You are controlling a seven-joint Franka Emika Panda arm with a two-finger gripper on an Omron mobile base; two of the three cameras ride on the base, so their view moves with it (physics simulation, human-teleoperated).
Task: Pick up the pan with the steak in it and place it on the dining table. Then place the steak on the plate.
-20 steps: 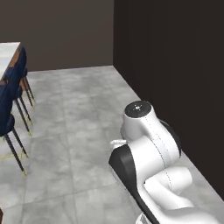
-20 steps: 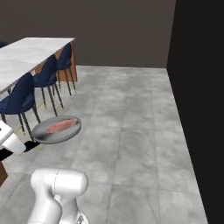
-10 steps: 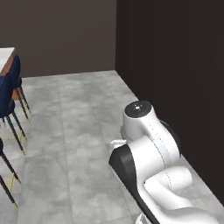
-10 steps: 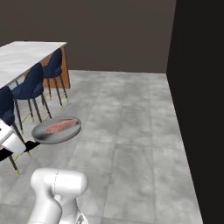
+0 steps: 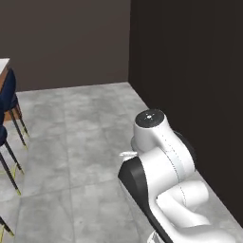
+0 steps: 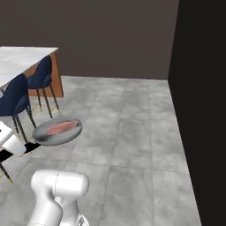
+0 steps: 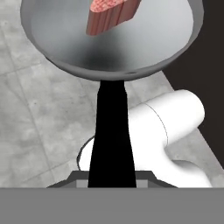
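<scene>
The arm reaches low to the left, its gripper [image 6: 22, 148] apparently clamped on the pan [image 6: 57, 131] handle, steak [image 6: 62, 127] inside, near the dining table [image 6: 22, 62].

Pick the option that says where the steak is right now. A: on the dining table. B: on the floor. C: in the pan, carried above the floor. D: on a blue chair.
C: the steak lies in the pan, which hangs above the grey floor, short of the dining table.

- Grey stone-tile floor [image 6: 132, 132] is spreading across the room.
- Dark brown wall [image 6: 97, 39] is closing the far end.
- 2 blue padded chairs [image 6: 42, 77] are standing beside a marble-topped table [image 6: 22, 59].
</scene>
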